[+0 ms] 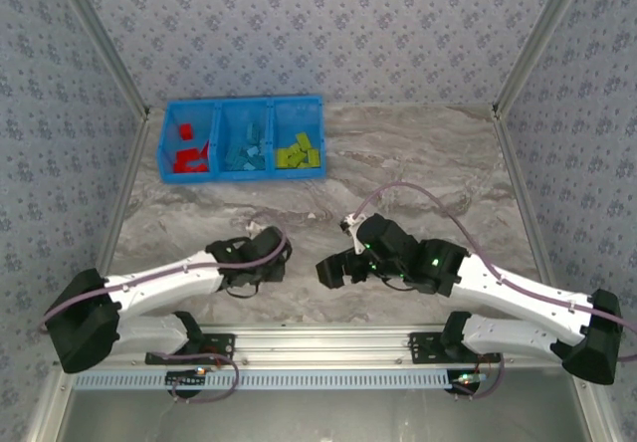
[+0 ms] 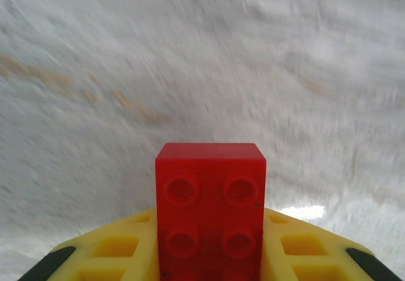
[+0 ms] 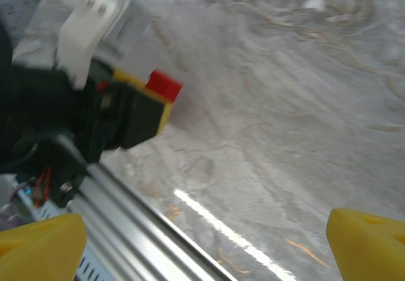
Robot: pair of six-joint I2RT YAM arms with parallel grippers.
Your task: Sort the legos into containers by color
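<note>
A red brick (image 2: 210,211) is clamped between the yellow fingers (image 2: 85,269) of the left claw (image 1: 277,255). Its studs are turned toward the wrist camera and its far end stands out beyond the fingertips. In the top view this claw is found low and left of centre over the marbled counter (image 1: 418,163), well apart from the blue containers (image 1: 244,101) at the upper left. There, red bricks (image 1: 187,155) are seen in the left bin, light blue ones (image 1: 247,155) in the middle and yellow-green ones (image 1: 298,151) in the right. The right claw (image 1: 333,270) is spread wide with nothing between its tips, near the left claw around the frame's centre.

Because so much of the brick overhangs the grip, it could be pivoted or shaken loose on the long carry and dropped on the counter. If it is released off-centre, it could land in the adjoining blue bin. A knock between the two close claws is also judged possible.
</note>
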